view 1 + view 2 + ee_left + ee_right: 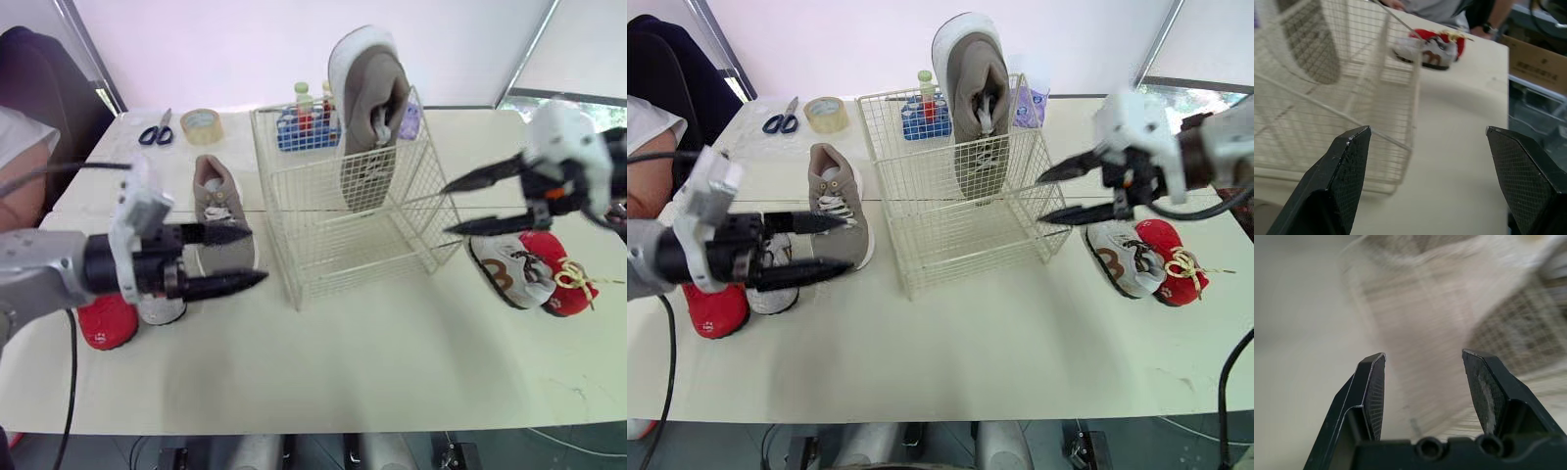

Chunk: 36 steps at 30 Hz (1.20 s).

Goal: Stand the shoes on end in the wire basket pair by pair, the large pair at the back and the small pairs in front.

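One large grey shoe (pixel 370 108) stands on end at the back of the wire basket (pixel 279 196); its mate (pixel 214 191) lies on the tabletop (pixel 343 362) just left of the basket. We judge the large pair half done. The next move calls for the right claw to close at the basket's right side, with the left claw (pixel 258 256) spread and empty near that mate. The right claw (pixel 444 208), also spread and empty, hovers beside the basket, near one small pair (pixel 509 269). The other small pair (pixel 103 323) is partly hidden behind the left arm.
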Tool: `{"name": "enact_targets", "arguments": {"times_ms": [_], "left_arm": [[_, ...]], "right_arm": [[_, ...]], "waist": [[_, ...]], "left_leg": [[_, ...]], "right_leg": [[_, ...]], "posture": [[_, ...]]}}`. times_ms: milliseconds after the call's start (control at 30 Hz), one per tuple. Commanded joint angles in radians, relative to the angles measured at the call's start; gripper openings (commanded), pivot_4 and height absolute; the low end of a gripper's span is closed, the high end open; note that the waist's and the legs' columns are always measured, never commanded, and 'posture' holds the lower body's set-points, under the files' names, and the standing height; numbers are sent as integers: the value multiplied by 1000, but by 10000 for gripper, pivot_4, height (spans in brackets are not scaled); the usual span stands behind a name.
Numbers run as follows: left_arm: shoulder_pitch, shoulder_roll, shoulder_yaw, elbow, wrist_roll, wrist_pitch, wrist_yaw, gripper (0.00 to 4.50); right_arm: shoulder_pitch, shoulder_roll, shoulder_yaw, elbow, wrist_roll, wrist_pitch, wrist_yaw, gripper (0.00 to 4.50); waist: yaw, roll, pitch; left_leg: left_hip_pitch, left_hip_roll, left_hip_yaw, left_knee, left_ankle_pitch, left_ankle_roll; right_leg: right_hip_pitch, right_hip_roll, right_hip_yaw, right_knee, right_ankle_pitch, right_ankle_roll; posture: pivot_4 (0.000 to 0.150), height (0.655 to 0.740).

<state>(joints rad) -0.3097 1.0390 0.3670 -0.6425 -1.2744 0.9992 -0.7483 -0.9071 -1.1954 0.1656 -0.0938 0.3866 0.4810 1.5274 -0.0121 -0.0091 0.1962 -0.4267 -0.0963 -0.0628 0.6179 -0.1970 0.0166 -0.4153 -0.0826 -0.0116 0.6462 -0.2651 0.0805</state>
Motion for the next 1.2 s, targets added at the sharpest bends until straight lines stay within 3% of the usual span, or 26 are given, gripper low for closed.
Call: {"name": "enact_targets", "arguments": {"times_ms": [33,233,500,700,867,1067,1200], "left_arm": [[33,-39,0,-59,-38,-29,70,38753],[61,-79,3,-108,-86,-51,203,38753],[97,-60,21,-120,-127,-79,286,38753],[74,-53,-5,-103,-123,-92,301,38753],[70,-62,-26,-98,-118,-101,300,38753],[47,-90,-77,-70,-81,-119,284,38753],[13,-109,-121,-44,-38,-128,256,38753]], "right_arm": [[-79,41,78,108,-111,-139,80,26447],[-103,80,200,227,-174,-295,87,26447],[-31,106,245,263,-214,-364,87,26447],[35,145,209,272,-254,-368,65,211],[122,144,127,200,-293,-295,-50,211],[236,103,32,-185,-212,174,-169,211],[277,120,2,-331,-156,286,-217,211]], "waist": [[0,0,0],[4,0,0],[3,0,0],[8,0,0],[8,-2,-1],[28,-1,-1],[29,-1,-1]], "left_leg": [[0,0,0,0,0,0],[-1,1,1,-1,1,2],[-1,1,2,-1,1,2],[-1,1,3,-1,1,2],[1,1,3,0,1,2],[1,2,3,1,0,0],[0,2,3,2,0,0]], "right_leg": [[0,0,0,0,0,0],[-3,1,1,1,0,1],[-3,1,1,1,0,0],[-3,2,2,2,0,0],[-1,2,2,3,0,0],[-2,2,2,5,0,0],[-2,2,2,3,0,0]], "posture": [[1500,7400],[1500,7400],[1500,7400],[1500,7400],[1500,7400],[1500,7400],[1500,7400]]}}
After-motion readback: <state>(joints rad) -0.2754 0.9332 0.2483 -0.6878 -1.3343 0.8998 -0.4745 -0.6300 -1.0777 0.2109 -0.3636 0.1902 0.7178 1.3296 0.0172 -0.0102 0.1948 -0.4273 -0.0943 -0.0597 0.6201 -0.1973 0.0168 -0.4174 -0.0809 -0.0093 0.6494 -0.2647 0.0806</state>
